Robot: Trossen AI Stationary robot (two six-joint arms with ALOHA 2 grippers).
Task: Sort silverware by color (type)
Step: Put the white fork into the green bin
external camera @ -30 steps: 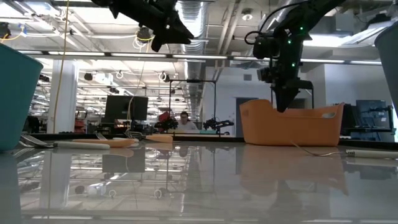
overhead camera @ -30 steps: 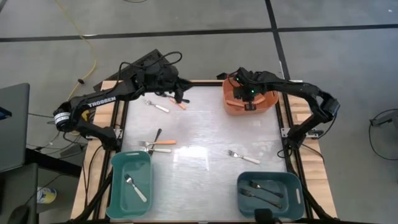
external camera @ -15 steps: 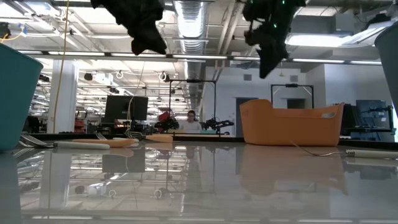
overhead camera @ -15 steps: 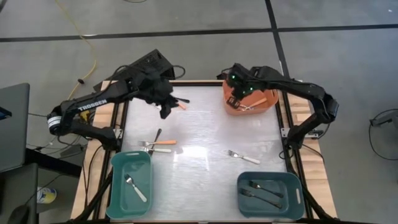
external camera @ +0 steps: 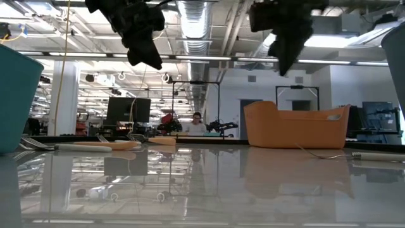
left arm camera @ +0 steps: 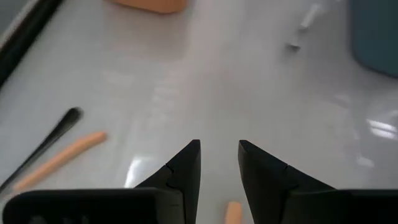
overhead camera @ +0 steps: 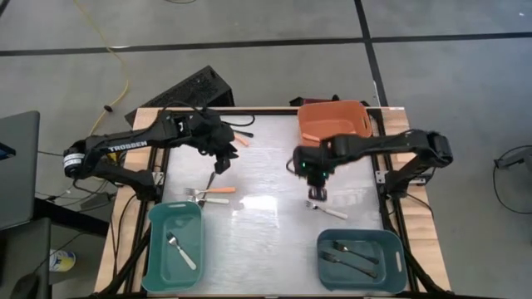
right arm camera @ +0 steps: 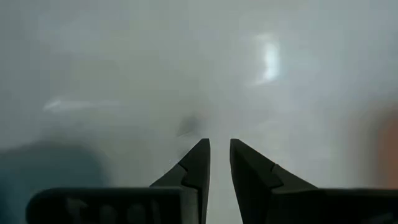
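Note:
My left gripper (overhead camera: 222, 161) (external camera: 147, 56) hangs open above the table's left half, just far of a black-handled piece (overhead camera: 211, 179) (left arm camera: 43, 142), an orange-handled piece (overhead camera: 219, 190) (left arm camera: 62, 157) and a white-handled one (overhead camera: 214, 200), all lying flat. My right gripper (overhead camera: 316, 191) (external camera: 286, 60) is open by a narrow gap, above the table's middle, high over a white-handled fork (overhead camera: 326, 208) that lies flat. Another orange-handled piece (overhead camera: 242, 140) lies near the far edge. Neither gripper holds anything.
An orange bin (overhead camera: 334, 124) (external camera: 296, 126) stands at the far right. A teal bin (overhead camera: 174, 241) at the near left holds a white-handled fork (overhead camera: 180, 250). A blue-grey bin (overhead camera: 360, 257) at the near right holds black-handled pieces. Bare tabletop lies between the bins.
My right gripper rose out of the orange bin and swung toward the near edge, ending over the white-handled fork at the table's middle. My left gripper moved from the far edge toward the near side, ending above the cluster of silverware on the left.

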